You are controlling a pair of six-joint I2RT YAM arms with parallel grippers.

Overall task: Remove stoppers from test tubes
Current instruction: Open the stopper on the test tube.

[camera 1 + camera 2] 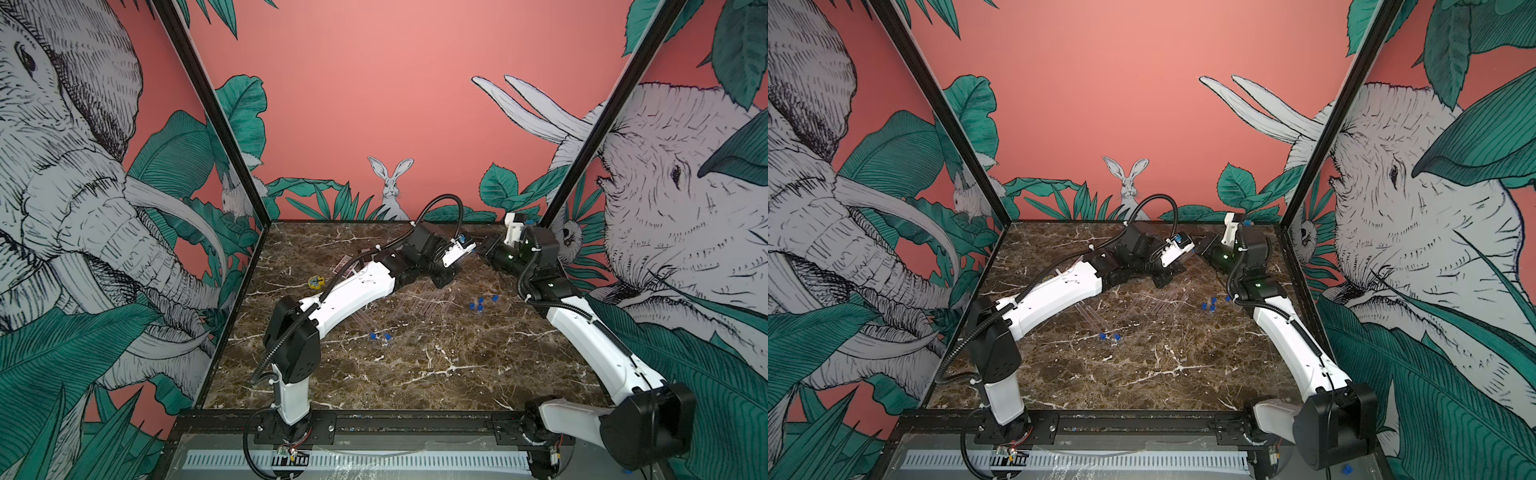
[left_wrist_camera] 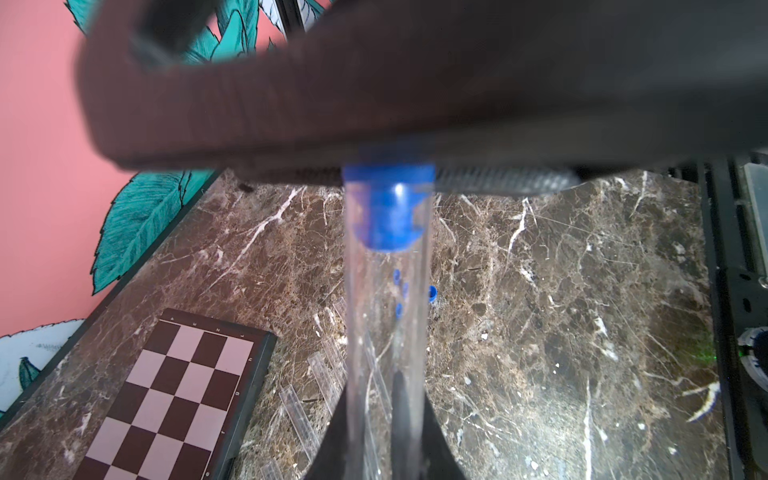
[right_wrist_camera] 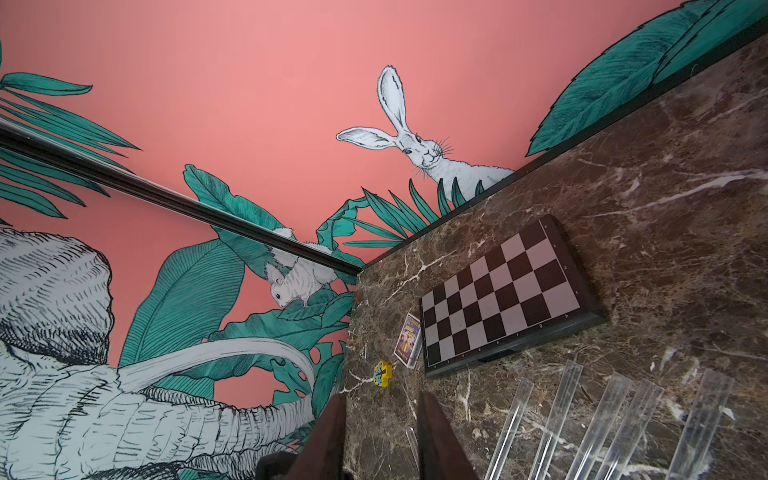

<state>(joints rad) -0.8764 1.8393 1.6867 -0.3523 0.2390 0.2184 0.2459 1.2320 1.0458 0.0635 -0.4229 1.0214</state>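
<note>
Stoppers (image 1: pixel 481 303) are scattered loose right of centre, beside empty tubes (image 1: pixel 419 303); two capped tubes (image 1: pixel 370 330) lie nearer. At the far middle one test tube (image 2: pixel 386 332) is clamped in the left gripper (image 2: pixel 384 415), its stopper (image 2: pixel 388 216) overlapped by a blurred finger of the right gripper (image 3: pixel 380 403), whose fingers are apart with only marble tabletop (image 3: pixel 665 208) between. The chessboard (image 3: pixel 498 299) is hidden behind the left arm (image 1: pixel 357 291) in both top views, where the held tube cannot be made out.

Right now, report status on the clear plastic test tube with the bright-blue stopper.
Left gripper shut on clear test tube. Bright-blue stopper seated in it. Right gripper open at stopper end. Loose tubes on marble table beneath.
</note>
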